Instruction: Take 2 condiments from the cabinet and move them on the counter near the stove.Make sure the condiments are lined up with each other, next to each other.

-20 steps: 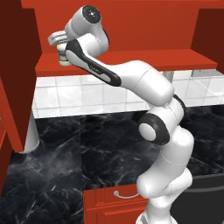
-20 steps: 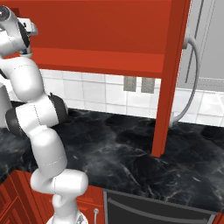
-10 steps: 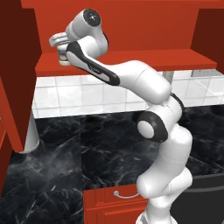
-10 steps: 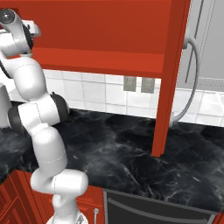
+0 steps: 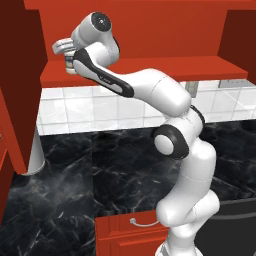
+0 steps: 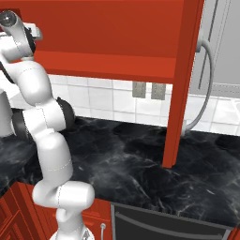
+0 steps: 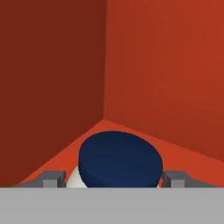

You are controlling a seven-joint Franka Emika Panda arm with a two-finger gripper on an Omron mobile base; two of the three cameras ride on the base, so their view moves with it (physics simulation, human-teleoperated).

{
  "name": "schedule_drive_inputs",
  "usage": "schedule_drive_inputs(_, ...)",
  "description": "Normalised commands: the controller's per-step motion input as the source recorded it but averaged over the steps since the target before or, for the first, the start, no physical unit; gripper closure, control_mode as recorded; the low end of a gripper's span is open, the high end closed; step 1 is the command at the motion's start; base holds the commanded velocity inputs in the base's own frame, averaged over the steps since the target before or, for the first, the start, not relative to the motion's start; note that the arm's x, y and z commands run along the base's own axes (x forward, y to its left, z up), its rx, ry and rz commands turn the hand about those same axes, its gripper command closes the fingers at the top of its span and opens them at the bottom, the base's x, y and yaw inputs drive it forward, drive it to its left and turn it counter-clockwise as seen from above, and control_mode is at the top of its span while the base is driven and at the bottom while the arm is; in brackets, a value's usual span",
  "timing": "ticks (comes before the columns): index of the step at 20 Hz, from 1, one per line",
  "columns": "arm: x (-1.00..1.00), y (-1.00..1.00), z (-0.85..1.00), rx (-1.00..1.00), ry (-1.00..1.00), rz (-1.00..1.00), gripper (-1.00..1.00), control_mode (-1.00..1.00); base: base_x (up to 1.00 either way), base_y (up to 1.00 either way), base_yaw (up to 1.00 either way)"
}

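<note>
Jar (image 7: pixel 120 162), white w/ dark blue lid, sits on the red cabinet (image 7: pixel 153 70) shelf, in the back corner. Claw (image 7: pixel 114 179) straddles it, one finger tip (image 7: pixel 50 178) each side of the lid, just beside it; can't tell if they're touching or gripping. Seen from the left, the claw (image 5: pixel 67 55) is up at shelf level inside the cabinet, arm stretched over the black marble worktop (image 5: pixel 75 170).

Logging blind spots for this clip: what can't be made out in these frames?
- Jar, hand view: body and label cut off by the bottom edge; just the blue lid shows.
- Gripper, hand view: contact with the jar unclear; the tips flank the lid.
- Cabinet, left base view: the arm hides part of the shelf.
</note>
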Motion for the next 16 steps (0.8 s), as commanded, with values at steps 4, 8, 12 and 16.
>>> schedule_drive_inputs(4, 0.0, 0.13, -0.09, 0.0, 0.06, 0.02, 1.0, -1.0, 0.0, 0.0, 0.0)
schedule_drive_inputs(8, 0.0, 0.07, -0.02, 0.0, 0.01, 0.01, 1.0, -1.0, 0.0, 0.0, 0.0)
schedule_drive_inputs(12, -0.05, 0.1, -0.03, 0.0, 0.0, 0.0, 1.0, -1.0, 0.0, 0.0, 0.0)
schedule_drive_inputs(16, -0.16, 0.01, -0.04, 0.0, 0.0, 0.0, 1.0, -1.0, 0.0, 0.0, 0.0)
